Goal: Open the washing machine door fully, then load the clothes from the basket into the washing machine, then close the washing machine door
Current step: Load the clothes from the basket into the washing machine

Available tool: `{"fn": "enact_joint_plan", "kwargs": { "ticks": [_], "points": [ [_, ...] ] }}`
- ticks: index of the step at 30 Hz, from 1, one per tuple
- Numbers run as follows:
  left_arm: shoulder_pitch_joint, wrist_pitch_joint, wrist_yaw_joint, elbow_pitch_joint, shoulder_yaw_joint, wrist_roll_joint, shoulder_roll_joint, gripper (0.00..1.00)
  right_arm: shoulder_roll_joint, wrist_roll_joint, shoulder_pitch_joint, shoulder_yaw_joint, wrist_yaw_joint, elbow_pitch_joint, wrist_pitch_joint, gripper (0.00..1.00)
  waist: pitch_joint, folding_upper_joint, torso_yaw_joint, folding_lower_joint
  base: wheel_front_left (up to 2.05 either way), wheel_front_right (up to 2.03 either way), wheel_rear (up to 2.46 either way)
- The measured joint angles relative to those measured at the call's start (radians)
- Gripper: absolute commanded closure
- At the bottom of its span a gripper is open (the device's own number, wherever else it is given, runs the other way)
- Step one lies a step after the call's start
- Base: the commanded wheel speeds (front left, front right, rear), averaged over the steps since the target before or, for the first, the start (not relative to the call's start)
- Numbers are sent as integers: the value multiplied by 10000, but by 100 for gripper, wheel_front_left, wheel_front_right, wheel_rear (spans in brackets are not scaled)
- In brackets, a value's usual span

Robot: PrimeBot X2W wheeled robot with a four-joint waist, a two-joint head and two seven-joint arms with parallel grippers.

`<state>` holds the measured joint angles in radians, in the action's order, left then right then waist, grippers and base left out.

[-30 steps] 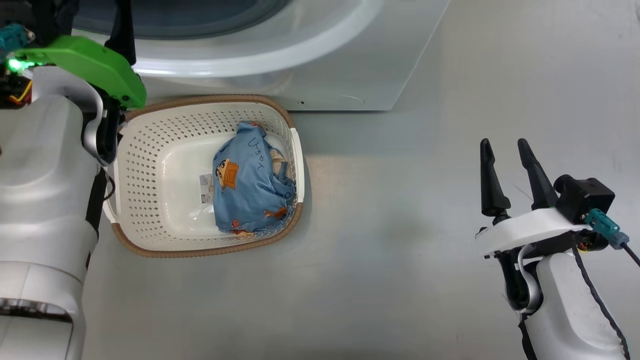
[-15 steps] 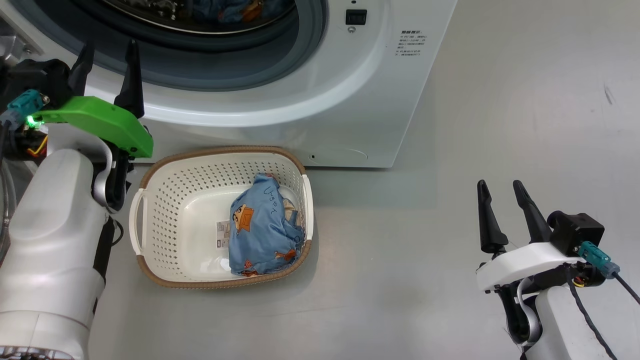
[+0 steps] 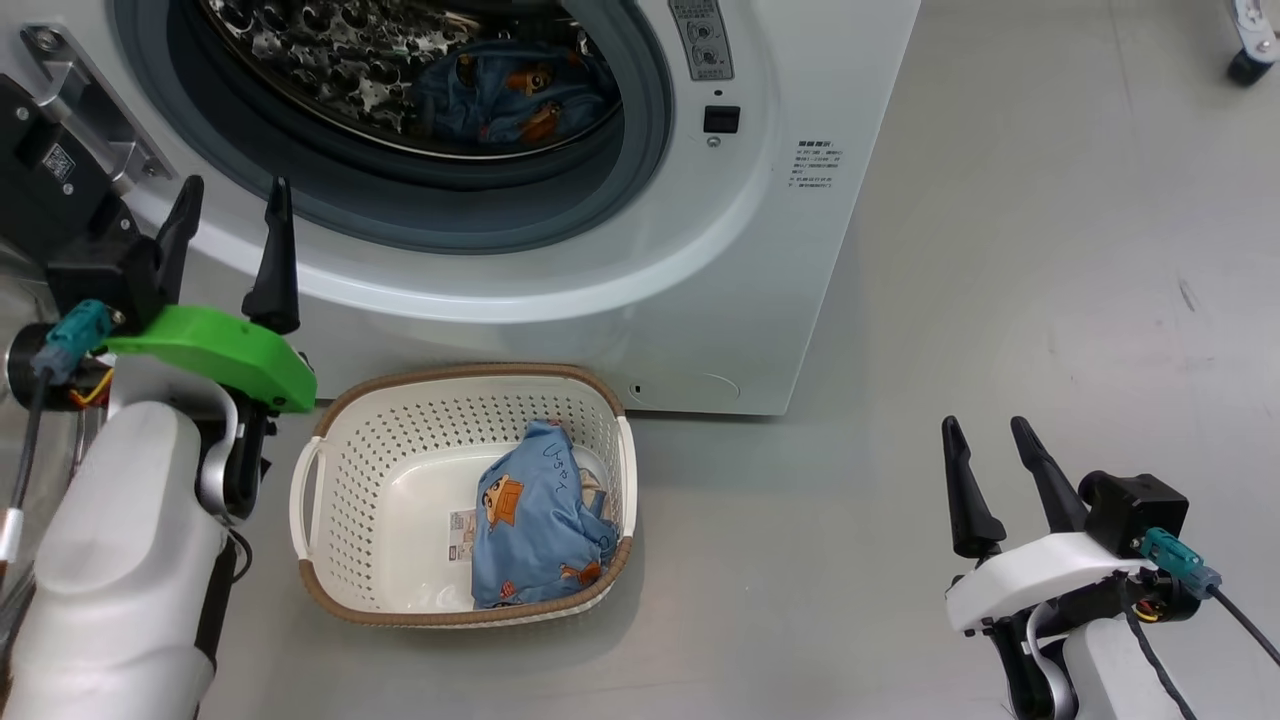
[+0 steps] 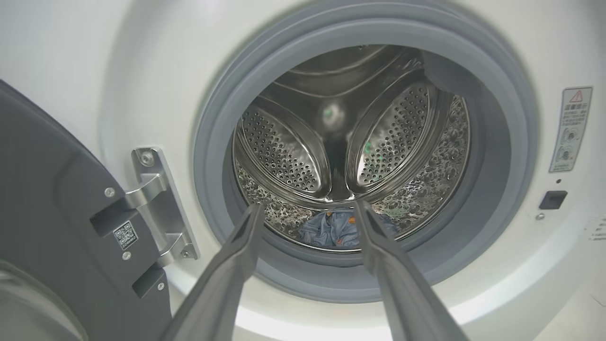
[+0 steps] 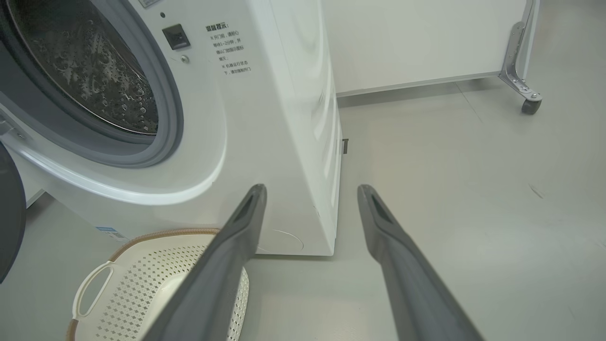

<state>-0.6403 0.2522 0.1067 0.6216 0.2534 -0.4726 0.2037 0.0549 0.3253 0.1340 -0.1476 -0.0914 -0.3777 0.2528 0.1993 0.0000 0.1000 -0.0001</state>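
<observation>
Washing machine door (image 4: 47, 213) stands open at the left, with clothes (image 3: 510, 95) lying in the drum.
The washing machine (image 3: 780, 300) and basket (image 3: 345, 470) stand on a smooth grey floor (image 3: 1000, 250), with a castered white panel (image 5: 426, 42) far right. Another blue garment (image 3: 535, 540) fills the basket's right half. Left gripper (image 3: 234, 190) and right gripper (image 3: 983, 428) are spread wide and empty. Since 0.5 s ago the head camera has tilted up, baring the drum.
</observation>
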Motion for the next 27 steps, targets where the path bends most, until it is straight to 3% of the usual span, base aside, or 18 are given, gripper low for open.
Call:
{"fn": "enact_joint_plan", "kwargs": {
  "ticks": [14,27],
  "points": [
    [2369,2,-654,-2199,-880,773,98,0,-44,88,-198,-2,-36,35,0,0,-453,0,-129,0,0,0,0],
    [4836,0,-1120,-3133,-1323,1160,19,0,-86,-6,-333,-77,-46,174,0,0,-969,0,-307,0,0,0,0]
  ]
}}
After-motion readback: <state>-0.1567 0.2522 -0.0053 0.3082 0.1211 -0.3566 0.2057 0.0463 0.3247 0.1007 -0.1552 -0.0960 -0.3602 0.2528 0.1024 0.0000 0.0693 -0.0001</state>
